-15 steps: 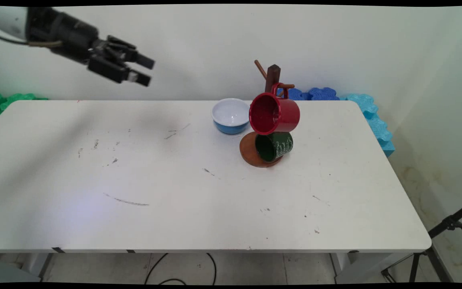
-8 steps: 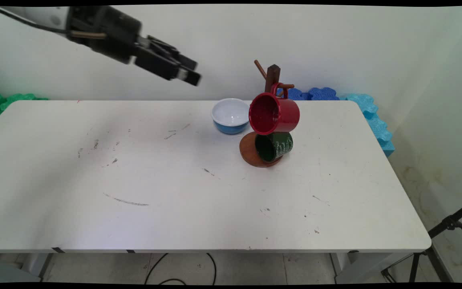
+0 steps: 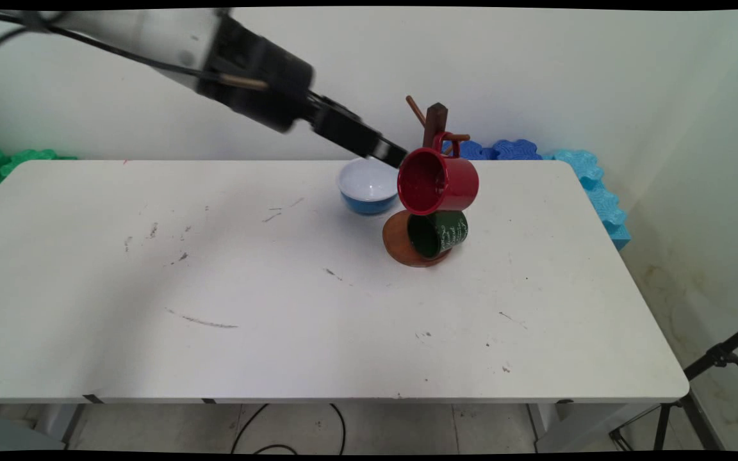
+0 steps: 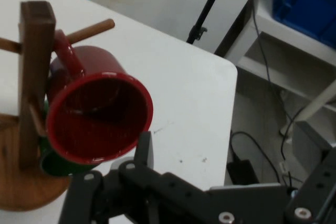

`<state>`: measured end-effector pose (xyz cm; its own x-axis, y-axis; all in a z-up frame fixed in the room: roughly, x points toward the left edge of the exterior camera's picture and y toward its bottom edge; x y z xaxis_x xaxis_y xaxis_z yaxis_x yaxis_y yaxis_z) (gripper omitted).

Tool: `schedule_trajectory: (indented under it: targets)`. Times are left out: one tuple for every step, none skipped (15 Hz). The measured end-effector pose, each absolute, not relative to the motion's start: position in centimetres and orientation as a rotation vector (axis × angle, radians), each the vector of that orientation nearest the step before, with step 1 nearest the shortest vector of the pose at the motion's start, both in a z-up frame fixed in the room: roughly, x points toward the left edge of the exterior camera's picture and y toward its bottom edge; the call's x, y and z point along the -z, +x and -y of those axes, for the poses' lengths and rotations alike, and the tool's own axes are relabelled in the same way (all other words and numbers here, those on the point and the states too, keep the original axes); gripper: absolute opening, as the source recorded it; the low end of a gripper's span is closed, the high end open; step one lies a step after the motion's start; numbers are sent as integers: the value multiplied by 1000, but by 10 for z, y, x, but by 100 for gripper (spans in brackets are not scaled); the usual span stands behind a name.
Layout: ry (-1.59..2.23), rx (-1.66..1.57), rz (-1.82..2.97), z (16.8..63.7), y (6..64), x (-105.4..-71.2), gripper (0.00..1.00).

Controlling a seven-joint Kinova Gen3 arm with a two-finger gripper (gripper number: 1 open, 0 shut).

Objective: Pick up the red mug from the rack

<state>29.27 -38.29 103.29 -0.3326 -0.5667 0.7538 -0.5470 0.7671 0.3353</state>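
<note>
At the rim of the red mug point(image 3: 438, 181) you find your end effector point(image 3: 389, 153), its tip just beside the mug's upper left edge; whether it touches, you cannot tell, but it is released, not clenched. Your arm slants down from the upper left. That mug hangs mouth-forward on the wooden mug tree point(image 3: 435, 125), whose round base sits on the desk point(image 3: 215, 288). A green mug point(image 3: 439, 232) hangs below it, half hidden. Left of the tree sits a blue bowl point(image 3: 368, 186).
</note>
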Motion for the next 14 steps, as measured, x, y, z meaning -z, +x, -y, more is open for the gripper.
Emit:
schedule_trajectory:
  targets:
    - [862, 24, 2005, 385, 282, -1029, 100]
    - [882, 22, 2006, 386, 273, -1024, 100]
    - [908, 20, 2007, 388, 263, -1019, 100]
    - [929, 17, 2008, 391, 255, -1013, 100]
    - [947, 14, 2008, 393, 248, -1009, 100]
    - [968, 12, 2008, 395, 240, -1003, 100]
    - [985, 9, 2009, 397, 234, -998, 100]
    - [1003, 5, 2011, 399, 228, -993, 100]
    - [1021, 2, 2011, 402, 221, -988, 100]
    - [1033, -1, 2011, 404, 216, -983, 100]
    - [1044, -3, 2011, 406, 210, -978, 100]
    - [1053, -6, 2010, 409, 204, -973, 100]
    - [1058, -8, 2009, 411, 198, -969, 100]
    - [1060, -9, 2008, 413, 194, -966, 100]
